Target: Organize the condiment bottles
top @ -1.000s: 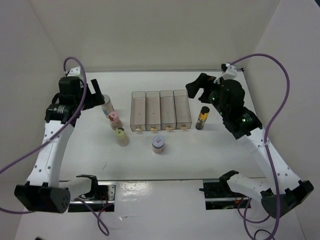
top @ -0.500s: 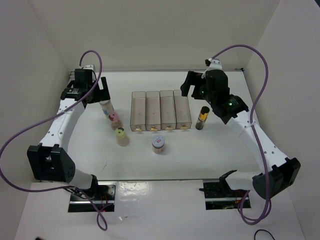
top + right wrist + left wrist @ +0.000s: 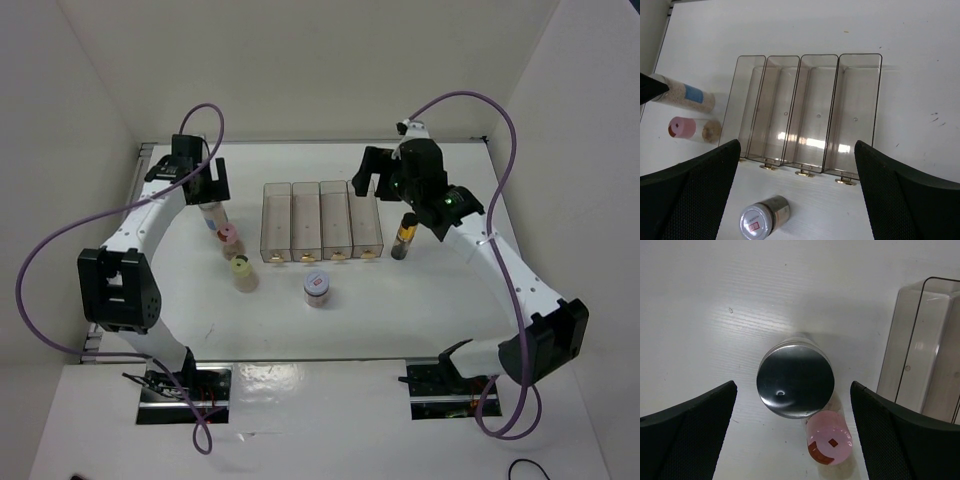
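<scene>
Grey-capped bottle (image 3: 795, 381) is shown upright, left of organizer (image 3: 920, 350), centred under left gripper (image 3: 793, 390), whose fingers are spread w/ nothing held. Right gripper (image 3: 797, 145) is spread and empty over organizer. Risk: pink-capped bottle (image 3: 829, 445), just beside, may be toppled on descent. Vs. 1 s ago, both arms are reached farther in.

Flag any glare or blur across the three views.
Left wrist: small specular spot on the grey-capped bottle, otherwise sharp. Right wrist: bright reflections on the organizer floor near its front edge. Top external: even light, soft shadows, no blur.
</scene>
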